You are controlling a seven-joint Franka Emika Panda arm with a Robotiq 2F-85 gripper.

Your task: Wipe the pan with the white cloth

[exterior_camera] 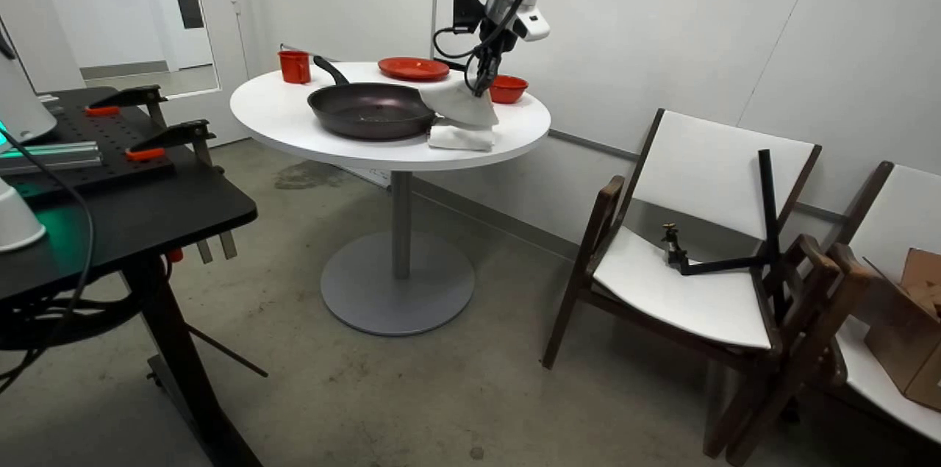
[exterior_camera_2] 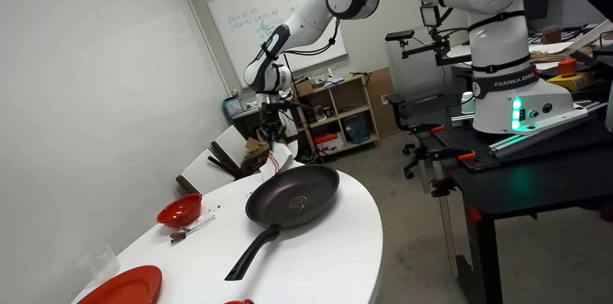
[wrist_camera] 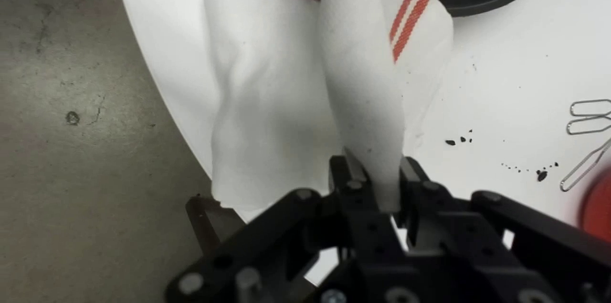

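Note:
My gripper [wrist_camera: 374, 169] is shut on the white cloth [wrist_camera: 360, 69], whose bunched fabric runs up between the two fingers. Red stripes mark a raised fold, while a broad flap spreads to the left in the wrist view. From an exterior view, the cloth [exterior_camera: 459, 105] hangs from the gripper [exterior_camera: 481, 88], its lower part lying on the table beside the pan [exterior_camera: 371, 107]. The black pan [exterior_camera_2: 297, 194] rests upright, its handle pointing away from the gripper. Its edge [wrist_camera: 496, 5] shows at the top of the wrist view; whether cloth and rim touch I cannot tell.
On the round white table [exterior_camera: 279, 110] stand a red bowl [exterior_camera_2: 180, 210], a red plate [exterior_camera: 413, 68] and a red cup [exterior_camera: 295, 66]. A wire utensil [exterior_camera_2: 194, 230] lies near the bowl. Dark crumbs [wrist_camera: 451, 142] dot the tabletop. The table edge runs close by the cloth.

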